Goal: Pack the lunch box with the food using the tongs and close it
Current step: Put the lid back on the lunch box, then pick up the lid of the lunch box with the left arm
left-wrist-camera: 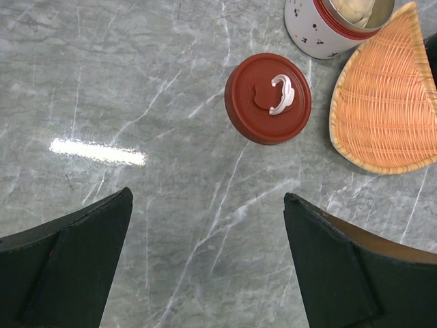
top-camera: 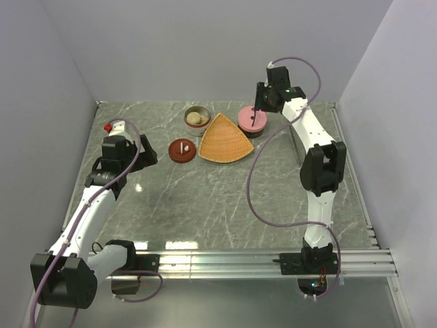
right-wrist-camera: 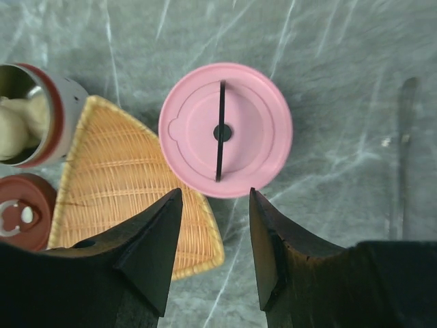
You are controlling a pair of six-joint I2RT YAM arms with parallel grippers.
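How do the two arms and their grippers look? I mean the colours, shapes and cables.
The left arm and the right arm both have white links with black joints. A thin purple cable loops loosely along each one. The left gripper and the right gripper have matt black, wedge-shaped fingers. No sleeves show.

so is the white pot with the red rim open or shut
Open: the white pot has no lid, pale lumps show inside, a red lid lies on the table nearby.
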